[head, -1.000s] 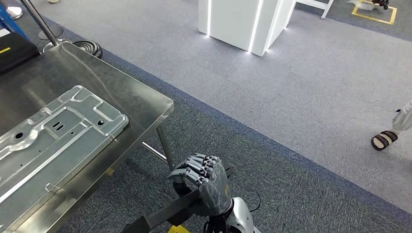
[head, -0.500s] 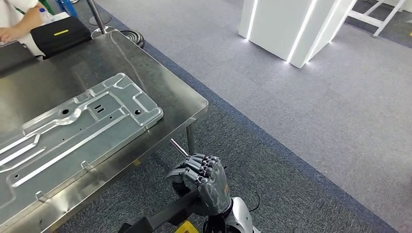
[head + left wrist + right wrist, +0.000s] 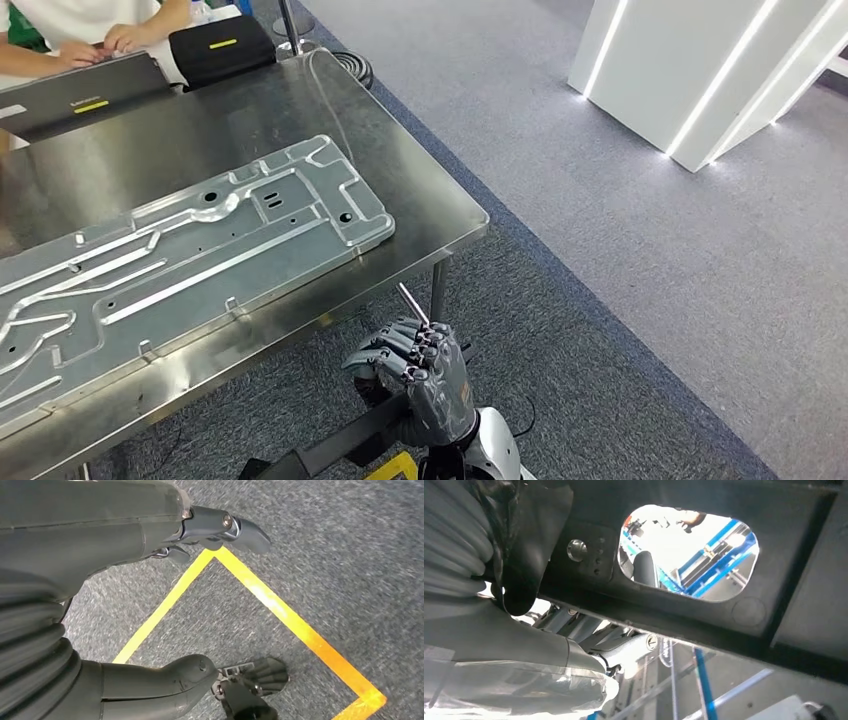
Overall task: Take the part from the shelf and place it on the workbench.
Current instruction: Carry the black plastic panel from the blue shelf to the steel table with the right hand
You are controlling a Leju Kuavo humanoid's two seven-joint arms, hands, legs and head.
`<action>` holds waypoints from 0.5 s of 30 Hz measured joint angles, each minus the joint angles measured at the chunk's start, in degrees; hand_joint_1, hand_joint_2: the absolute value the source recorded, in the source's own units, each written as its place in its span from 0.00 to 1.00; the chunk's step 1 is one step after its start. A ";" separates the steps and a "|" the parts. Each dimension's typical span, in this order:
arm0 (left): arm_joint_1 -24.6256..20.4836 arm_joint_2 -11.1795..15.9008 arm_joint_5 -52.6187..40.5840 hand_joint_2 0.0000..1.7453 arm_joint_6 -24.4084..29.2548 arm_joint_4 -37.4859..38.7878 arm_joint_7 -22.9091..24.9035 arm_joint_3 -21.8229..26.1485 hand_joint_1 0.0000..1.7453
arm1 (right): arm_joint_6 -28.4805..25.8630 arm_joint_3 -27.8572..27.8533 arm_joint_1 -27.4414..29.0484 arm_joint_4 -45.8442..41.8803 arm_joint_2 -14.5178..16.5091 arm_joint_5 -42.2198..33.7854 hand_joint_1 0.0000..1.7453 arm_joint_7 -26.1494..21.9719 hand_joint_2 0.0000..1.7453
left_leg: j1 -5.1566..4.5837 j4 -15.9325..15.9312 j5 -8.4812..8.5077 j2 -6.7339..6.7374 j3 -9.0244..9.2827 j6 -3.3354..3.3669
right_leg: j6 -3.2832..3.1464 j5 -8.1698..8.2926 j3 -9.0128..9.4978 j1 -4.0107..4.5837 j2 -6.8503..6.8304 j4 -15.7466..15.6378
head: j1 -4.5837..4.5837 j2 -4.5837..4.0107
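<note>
The right hand point(image 3: 412, 372) grips a dark part point(image 3: 340, 440), fingers curled over it. The steel surface point(image 3: 420, 190) lies just beyond and leftward, nearest this hand.

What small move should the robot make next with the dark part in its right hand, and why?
Probably raise the right hand above the workbench edge. It grips the dark part lower than the benchtop, beside the corner leg. The silver panel covers much of the top, so the bare strip near that corner seems the place to aim.
</note>
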 joint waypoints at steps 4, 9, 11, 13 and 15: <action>0.06 -0.03 -0.01 1.00 0.76 0.00 -0.20 0.06 0.00 | -0.01 0.00 -0.08 -0.04 0.00 0.01 1.00 0.01 1.00 | 0.30 -0.59 0.39 -2.42 0.16 1.59 | 1.13 -2.32 -0.40 -0.47 1.84 2.50 | 0.02 -0.01; -0.12 -0.07 -0.26 1.00 1.41 0.00 -0.02 0.09 0.00 | -0.01 0.00 0.19 0.04 -0.31 0.01 1.00 0.07 1.00 | 0.04 -0.54 0.51 -6.26 0.06 2.28 | 1.04 -7.58 -7.83 -0.52 6.41 16.72 | 0.05 -0.02; -0.03 -0.09 -0.32 1.00 1.51 0.00 0.23 0.09 0.00 | -0.01 0.00 0.21 0.07 -0.33 0.01 1.00 0.07 1.00 | -0.09 -0.45 0.51 -8.07 0.15 2.26 | 0.32 -3.16 -5.76 -0.44 7.42 11.04 | 0.05 -0.02; -0.04 -0.31 -0.38 1.00 1.52 0.01 0.43 0.09 0.00 | -0.02 0.00 0.22 0.06 -0.33 -0.01 1.00 0.07 1.00 | -0.07 -0.38 0.58 -9.61 0.03 2.03 | -0.66 0.37 -2.71 -0.44 10.58 3.46 | 0.04 -0.02; -0.02 -0.50 -0.47 1.00 1.54 0.02 0.54 0.10 0.00 | -0.02 0.00 0.22 0.06 -0.33 -0.04 1.00 0.07 1.00 | 0.24 -0.46 0.76 -10.89 -0.34 1.33 | -1.14 1.01 -1.68 -0.28 12.13 0.67 | 0.10 -0.02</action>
